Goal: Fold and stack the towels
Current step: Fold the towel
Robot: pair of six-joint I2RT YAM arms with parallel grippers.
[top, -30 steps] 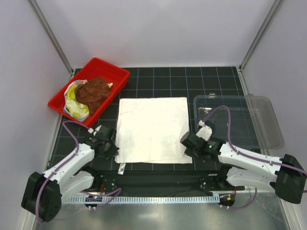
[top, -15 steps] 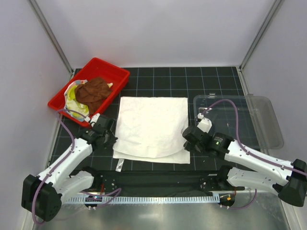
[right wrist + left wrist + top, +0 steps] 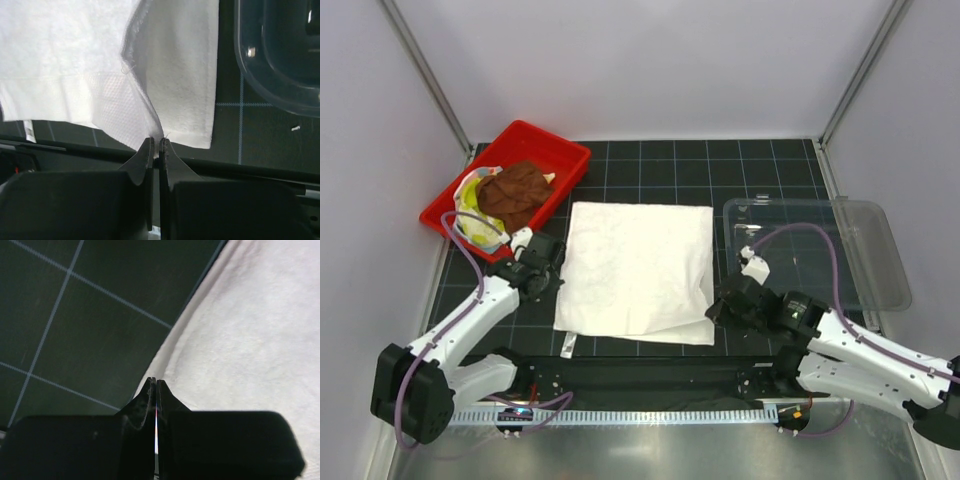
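**The white towel [image 3: 635, 260] lies between my two grippers**

The white towel is spread out in the middle of the black mat [image 3: 650, 165]. I am working on its near edge, the one close to my arms.

My right gripper [image 3: 717, 308] is at the near right corner. In the right wrist view its fingers are pressed tight together, and the cloth runs up in a little tent right into the tips. So I think it is pinching the top layer of the towel.

My left gripper [image 3: 552, 268] is at the left edge, about halfway up the towel. Its fingers are pressed together too, and the towel's edge lies flat below the tips. So I think it holds no cloth.

The far edge of the towel is straight ahead of both grippers, away from my arms. That is the way the fold has to go. My left gripper is closer to the far edge than my right one. I think my right gripper has more way to go to make the edges match.

The brown towel [image 3: 515, 190] and a yellow-green one [image 3: 470, 200] wait in the red tray [image 3: 555, 150], far off to the left. The clear bin [image 3: 865, 250] sits just to the right of the white towel.
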